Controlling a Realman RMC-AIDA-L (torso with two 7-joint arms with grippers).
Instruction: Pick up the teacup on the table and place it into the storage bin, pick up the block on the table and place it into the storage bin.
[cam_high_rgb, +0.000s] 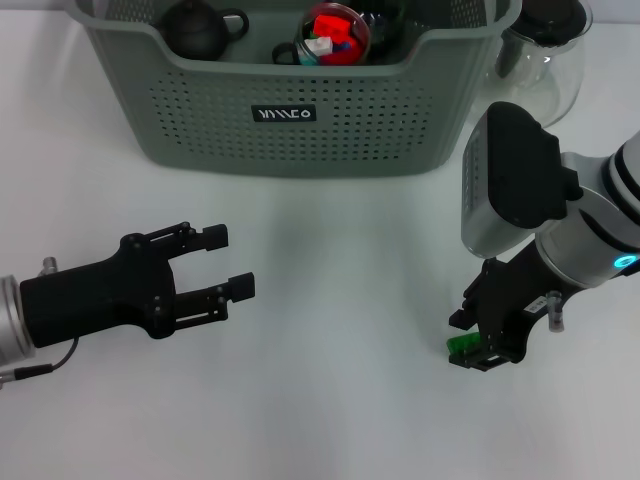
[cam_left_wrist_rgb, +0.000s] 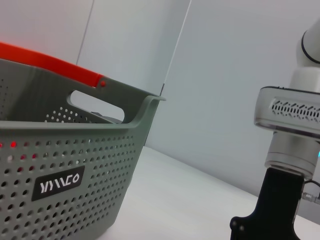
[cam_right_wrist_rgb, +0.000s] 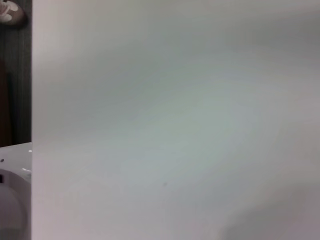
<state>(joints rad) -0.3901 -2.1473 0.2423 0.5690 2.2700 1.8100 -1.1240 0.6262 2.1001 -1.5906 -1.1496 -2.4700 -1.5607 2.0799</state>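
The grey-green storage bin (cam_high_rgb: 290, 120) stands at the back of the white table and also fills the near side of the left wrist view (cam_left_wrist_rgb: 75, 150). Inside it sit a dark handled vessel (cam_high_rgb: 200, 27) and a clear handled cup (cam_high_rgb: 335, 35) holding red pieces; I cannot tell which is the teacup, and none stands on the table. A small green block (cam_high_rgb: 461, 347) is at the front right on the table. My right gripper (cam_high_rgb: 482, 345) points down, part open around the block. My left gripper (cam_high_rgb: 228, 262) hovers open at the front left, holding nothing.
A clear glass pot with a black lid (cam_high_rgb: 545, 45) stands just right of the bin, behind my right arm (cam_high_rgb: 520, 190). The right wrist view shows mostly white tabletop (cam_right_wrist_rgb: 175, 125). Bare table lies between the two grippers and the bin.
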